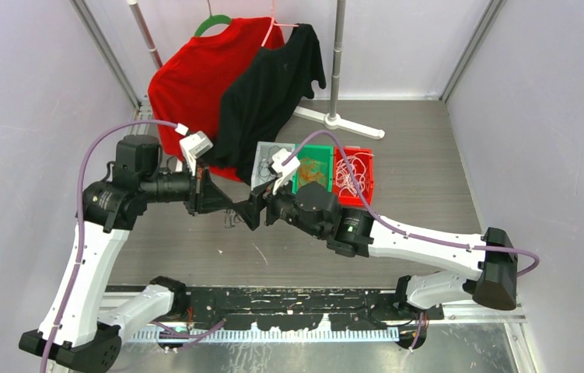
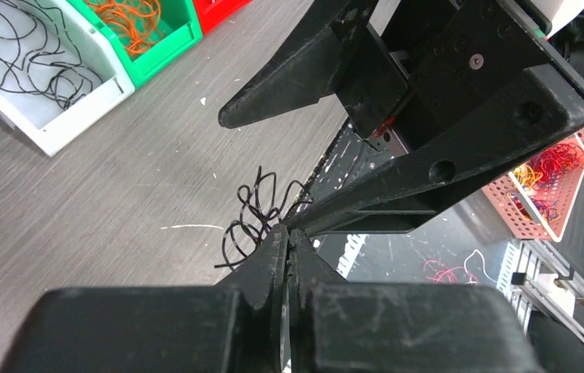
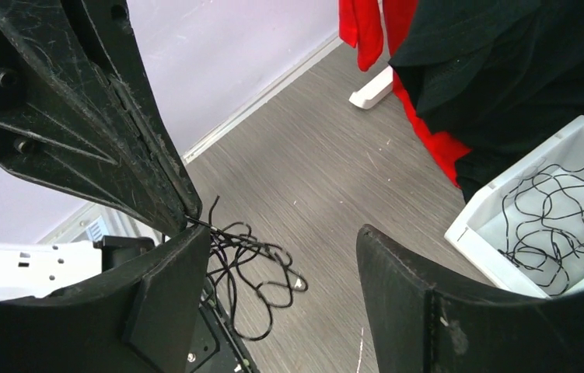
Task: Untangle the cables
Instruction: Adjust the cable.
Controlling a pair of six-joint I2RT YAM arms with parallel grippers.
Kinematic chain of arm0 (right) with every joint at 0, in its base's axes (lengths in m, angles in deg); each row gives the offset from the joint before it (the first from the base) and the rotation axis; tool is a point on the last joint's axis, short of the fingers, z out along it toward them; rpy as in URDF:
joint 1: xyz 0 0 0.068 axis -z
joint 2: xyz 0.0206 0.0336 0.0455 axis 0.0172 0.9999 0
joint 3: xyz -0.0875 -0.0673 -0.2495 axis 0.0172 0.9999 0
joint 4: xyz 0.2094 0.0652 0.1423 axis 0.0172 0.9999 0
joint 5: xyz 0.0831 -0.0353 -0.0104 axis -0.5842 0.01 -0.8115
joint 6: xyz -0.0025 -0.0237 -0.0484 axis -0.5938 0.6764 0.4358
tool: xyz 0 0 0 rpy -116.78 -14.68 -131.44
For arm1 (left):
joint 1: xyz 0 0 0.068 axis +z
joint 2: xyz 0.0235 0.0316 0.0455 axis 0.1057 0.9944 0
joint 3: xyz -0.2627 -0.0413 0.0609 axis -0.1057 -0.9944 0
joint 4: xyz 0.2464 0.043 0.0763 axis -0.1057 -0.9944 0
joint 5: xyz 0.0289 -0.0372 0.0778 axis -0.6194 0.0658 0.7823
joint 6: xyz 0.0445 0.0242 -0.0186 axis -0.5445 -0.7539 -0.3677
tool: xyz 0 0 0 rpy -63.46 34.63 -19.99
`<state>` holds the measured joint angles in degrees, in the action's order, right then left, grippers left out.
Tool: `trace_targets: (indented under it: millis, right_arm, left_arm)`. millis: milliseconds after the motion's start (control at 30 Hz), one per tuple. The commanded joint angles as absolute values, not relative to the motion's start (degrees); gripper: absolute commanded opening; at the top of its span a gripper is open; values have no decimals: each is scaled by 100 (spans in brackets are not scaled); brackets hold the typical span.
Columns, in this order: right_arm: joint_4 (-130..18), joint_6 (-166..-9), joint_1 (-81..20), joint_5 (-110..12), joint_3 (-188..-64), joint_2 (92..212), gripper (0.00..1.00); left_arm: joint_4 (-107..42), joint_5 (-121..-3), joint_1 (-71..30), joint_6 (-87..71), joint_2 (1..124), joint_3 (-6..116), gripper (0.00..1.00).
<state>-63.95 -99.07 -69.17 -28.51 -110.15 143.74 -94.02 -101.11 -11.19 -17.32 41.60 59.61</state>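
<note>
A black cable [image 2: 251, 219] hangs in loose loops well above the grey table. It also shows in the right wrist view [image 3: 251, 268] and the top view [image 1: 232, 220]. My left gripper [image 2: 289, 231] is shut on its upper end, at mid-table in the top view [image 1: 234, 206]. My right gripper [image 3: 281, 233] is open, with one finger [image 3: 168, 280] right beside the pinched strand and touching the left gripper's tips; it shows in the top view [image 1: 256, 208]. More black cables lie in a white bin [image 1: 271, 163], orange ones in a green bin [image 1: 313, 165], white ones in a red bin [image 1: 353, 171].
A red shirt [image 1: 195, 74] and a black shirt [image 1: 273, 85] hang on a rack behind the bins, with its white foot [image 1: 347, 124] on the table. A pink basket [image 2: 553, 183] of coloured cords sits beyond the table's near edge. Walls close both sides.
</note>
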Motion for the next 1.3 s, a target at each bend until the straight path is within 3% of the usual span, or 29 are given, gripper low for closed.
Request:
trace_targets:
  millis: [0,333,500,1000,1267]
  right_arm:
    - [-7261,-10023,-6975,-2234,-11042,14416,72]
    - [-7450,-10253,-6996,-2137,-10973,14602,63]
    - [-7544,-10523,-6992,-1961,-10729,14565,53]
    - [-7322,-10987,-6990,-1158,-9789,13954,55]
    - [-7024,-11346,-6994,-873,-9170,13600,54]
  left_arm:
    - [-9224,-10611,-1151,-1456,4189,6254,0]
    - [-9062,-10999,-1147,-955,4297,6461,0]
    - [-8759,-11288,-1143,-477,4328,6532,0]
    - [-8590,-11846,-1143,95,4487,7388,0]
    - [-9053,-11655,-1146,-512,4788,8425,0]
